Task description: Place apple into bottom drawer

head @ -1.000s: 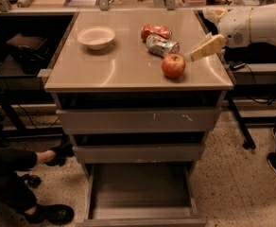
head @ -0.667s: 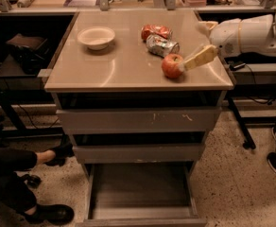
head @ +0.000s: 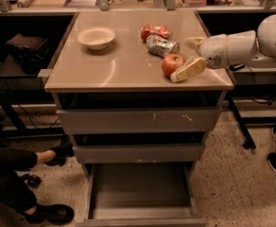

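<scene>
The red apple [head: 171, 64] sits on the cabinet top near its front right corner. My gripper [head: 186, 56] reaches in from the right at the apple's level and is open. Its near finger [head: 189, 70] lies against the apple's front right side. Its far finger [head: 193, 41] is behind the apple, beside the crushed silver can [head: 161, 46]. The apple is not lifted. The bottom drawer [head: 140, 193] is pulled open below, and its flat grey floor is bare.
A crushed red can [head: 155, 31] lies behind the silver one. A white bowl [head: 96, 37] stands at the top's left. The two upper drawers [head: 138, 120] are shut. A seated person's legs and shoes [head: 38, 212] are at lower left, and desks stand on both sides.
The arm has moved left and a little forward towards the apple. The near finger now lies against the apple's side. The apple has stayed in place.
</scene>
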`<state>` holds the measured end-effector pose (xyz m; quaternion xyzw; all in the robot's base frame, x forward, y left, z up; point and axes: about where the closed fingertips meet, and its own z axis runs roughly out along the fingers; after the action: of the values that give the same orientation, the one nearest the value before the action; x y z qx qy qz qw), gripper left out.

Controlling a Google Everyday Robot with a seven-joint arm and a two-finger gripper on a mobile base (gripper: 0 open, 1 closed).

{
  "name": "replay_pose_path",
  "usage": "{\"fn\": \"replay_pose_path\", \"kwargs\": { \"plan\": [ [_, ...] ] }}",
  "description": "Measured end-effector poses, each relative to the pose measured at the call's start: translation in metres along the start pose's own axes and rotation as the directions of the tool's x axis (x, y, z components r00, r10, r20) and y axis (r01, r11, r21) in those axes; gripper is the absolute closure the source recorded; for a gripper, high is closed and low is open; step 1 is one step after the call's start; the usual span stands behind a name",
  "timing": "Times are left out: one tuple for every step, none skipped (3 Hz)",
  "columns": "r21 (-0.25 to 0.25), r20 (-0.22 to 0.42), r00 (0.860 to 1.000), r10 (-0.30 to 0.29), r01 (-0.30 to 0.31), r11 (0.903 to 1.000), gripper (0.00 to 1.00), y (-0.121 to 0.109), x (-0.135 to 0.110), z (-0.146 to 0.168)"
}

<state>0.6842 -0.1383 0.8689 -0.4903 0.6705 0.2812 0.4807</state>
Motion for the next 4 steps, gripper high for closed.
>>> {"fn": "replay_pose_path", "kwargs": {
  "plan": [
    [0.0,0.0,1.0,0.0,0.0,1.0,0.0,0.0,0.0,0.0],
    [-0.01,0.002,1.0,0.031,-0.031,0.9995,0.0,0.001,0.012,0.009],
    [-0.015,-0.002,0.998,0.068,-0.068,0.9976,0.0,0.001,0.026,0.018],
    [-0.015,-0.002,0.998,0.068,-0.068,0.9976,0.0,0.001,0.026,0.018]
  ]
}}
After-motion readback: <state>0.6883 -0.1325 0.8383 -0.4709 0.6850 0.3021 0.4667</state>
